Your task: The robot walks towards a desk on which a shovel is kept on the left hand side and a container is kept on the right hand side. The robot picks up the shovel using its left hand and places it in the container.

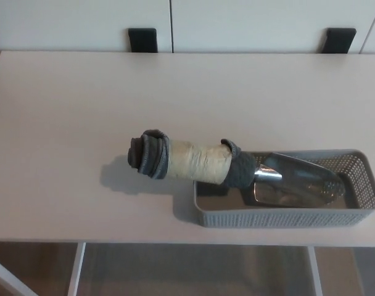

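The shovel (200, 161) lies with its shiny metal blade (295, 180) inside the grey mesh container (354, 216) near the desk's front right. Its thick handle, wrapped in tan tape with dark grey cloth at both ends, rests on the container's left rim and sticks out up and to the left, above the desk. Neither of my hands shows in the head view.
The pale desk (82, 105) fills most of the view, its front edge just below the container. Two black brackets (142, 39) sit against the white wall behind it. Under the front edge a white desk leg (76, 268) and the floor are visible.
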Tool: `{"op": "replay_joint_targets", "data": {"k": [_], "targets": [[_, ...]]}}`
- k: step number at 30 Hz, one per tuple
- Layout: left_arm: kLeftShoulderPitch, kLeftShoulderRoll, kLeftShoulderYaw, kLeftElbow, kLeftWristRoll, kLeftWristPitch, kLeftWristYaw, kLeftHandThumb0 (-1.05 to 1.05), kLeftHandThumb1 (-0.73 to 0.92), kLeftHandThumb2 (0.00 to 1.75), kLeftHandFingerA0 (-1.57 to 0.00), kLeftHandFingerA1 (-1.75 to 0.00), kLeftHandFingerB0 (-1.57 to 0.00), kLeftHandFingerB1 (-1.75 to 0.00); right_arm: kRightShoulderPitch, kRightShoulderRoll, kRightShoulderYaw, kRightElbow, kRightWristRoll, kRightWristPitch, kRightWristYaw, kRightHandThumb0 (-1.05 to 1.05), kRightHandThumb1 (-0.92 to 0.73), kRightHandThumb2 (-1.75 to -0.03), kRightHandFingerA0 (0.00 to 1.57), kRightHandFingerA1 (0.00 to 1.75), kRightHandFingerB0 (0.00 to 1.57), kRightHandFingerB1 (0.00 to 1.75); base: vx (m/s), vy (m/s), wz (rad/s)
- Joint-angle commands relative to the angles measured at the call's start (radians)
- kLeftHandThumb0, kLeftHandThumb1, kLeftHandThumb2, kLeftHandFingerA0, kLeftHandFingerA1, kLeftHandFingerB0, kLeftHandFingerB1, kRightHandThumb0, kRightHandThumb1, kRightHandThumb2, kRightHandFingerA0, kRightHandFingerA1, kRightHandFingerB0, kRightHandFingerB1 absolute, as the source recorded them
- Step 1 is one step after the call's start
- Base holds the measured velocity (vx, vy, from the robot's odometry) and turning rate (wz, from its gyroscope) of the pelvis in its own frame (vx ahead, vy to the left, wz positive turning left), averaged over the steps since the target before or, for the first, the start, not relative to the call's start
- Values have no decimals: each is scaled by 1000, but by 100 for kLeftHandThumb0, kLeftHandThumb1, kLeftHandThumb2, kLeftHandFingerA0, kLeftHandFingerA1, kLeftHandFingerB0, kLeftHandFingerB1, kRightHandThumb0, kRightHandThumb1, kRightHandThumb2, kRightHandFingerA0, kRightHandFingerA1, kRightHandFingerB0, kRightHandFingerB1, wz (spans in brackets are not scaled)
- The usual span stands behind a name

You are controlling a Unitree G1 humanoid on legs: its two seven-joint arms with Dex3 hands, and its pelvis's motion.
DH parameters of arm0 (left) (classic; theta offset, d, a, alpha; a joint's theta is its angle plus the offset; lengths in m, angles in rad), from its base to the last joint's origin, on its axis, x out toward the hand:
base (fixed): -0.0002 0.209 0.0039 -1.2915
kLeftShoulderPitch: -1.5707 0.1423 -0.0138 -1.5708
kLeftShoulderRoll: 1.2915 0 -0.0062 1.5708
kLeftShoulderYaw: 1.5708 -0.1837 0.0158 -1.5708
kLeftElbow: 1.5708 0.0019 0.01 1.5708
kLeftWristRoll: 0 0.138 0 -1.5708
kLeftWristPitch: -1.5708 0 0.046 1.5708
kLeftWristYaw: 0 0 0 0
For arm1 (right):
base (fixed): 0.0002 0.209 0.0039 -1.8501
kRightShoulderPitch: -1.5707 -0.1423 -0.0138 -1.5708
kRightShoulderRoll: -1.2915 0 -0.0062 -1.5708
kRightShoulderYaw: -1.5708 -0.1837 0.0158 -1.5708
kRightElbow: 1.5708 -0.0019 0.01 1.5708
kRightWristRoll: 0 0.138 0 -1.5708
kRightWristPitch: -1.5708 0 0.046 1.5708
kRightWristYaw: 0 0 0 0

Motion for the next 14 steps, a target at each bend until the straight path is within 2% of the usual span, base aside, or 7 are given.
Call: {"op": "replay_joint_targets", "data": {"k": [1, 5, 8, 14], "targets": [[-14, 3, -56, 244, 291, -285, 401, -62, 64, 60, -18, -44, -22, -33, 26, -14, -3, 22, -26, -40, -32, -32, -63, -58, 66, 52, 55, 44, 0, 0, 0], [-16, 3, -28, 305, 268, -287, 438, -60, 64, 59, -15, -43, -20, -33, 27, -17, -2, 18, -28, -43, -30, -35, -64, -58, 66, 51, 55, 44, 0, 0, 0], [-8, 9, -16, 334, 273, -291, 475, -63, 65, 60, -20, -46, -22, -33, 65, -8, -5, 0, -23, -33, -39, -33, -63, -58, 66, 51, 55, 44, 0, 0, 0], [18, 11, -16, 301, 272, -276, 481, -63, 66, 60, -21, -48, -23, -36, 71, -4, 1, 2, -25, -31, -43, -32, -63, -58, 66, 52, 54, 44, 0, 0, 0]]}}
